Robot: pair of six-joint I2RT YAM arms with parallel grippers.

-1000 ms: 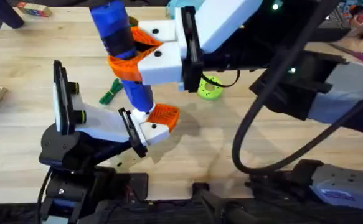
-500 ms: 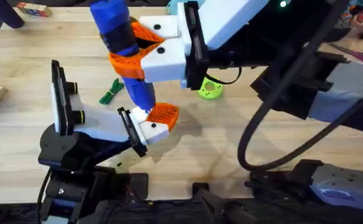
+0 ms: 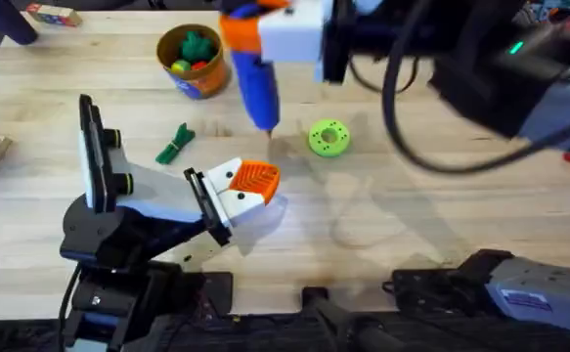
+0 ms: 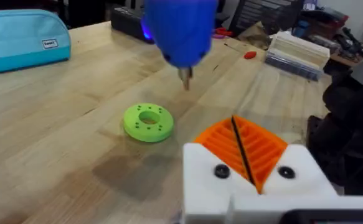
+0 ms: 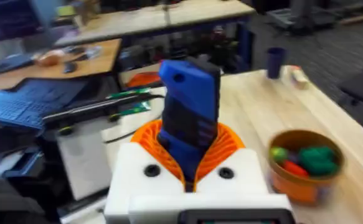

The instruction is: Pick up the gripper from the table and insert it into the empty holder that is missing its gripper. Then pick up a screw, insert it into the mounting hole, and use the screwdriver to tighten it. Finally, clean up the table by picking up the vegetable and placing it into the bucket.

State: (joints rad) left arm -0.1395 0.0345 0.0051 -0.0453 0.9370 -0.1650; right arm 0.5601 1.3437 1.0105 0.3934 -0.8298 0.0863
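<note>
the right gripper [image 3: 255,44] has its orange pads clamped on the screwdriver [image 3: 258,83], a thick blue cylinder held near upright over the far middle of the table [image 3: 441,225], its thin metal tip hanging well above the wood between the vegetable [image 3: 174,144] and a lime-green disc [image 3: 328,138]. in the right wrist view the blue handle sits squarely between the ribbed pads, which suits it: the tool looks rigid and smooth-sided, so a grip around the fat part of the handle should hold, while the slender tip looks like the part to keep from knocking. the gripper [image 3: 248,184], orange leaf on a white block, sits at the clamp end of the holder [image 3: 133,196], seemingly seated; whether its screw is fully in i cannot tell. the left gripper [image 4: 243,155] in its own wrist view has its orange pads drawn together with nothing between them. the vegetable lies on bare wood near the holder's upright panel, well apart from the bucket [image 3: 195,63] at the far side. it looks light and soft, best pinched across its middle.
</note>
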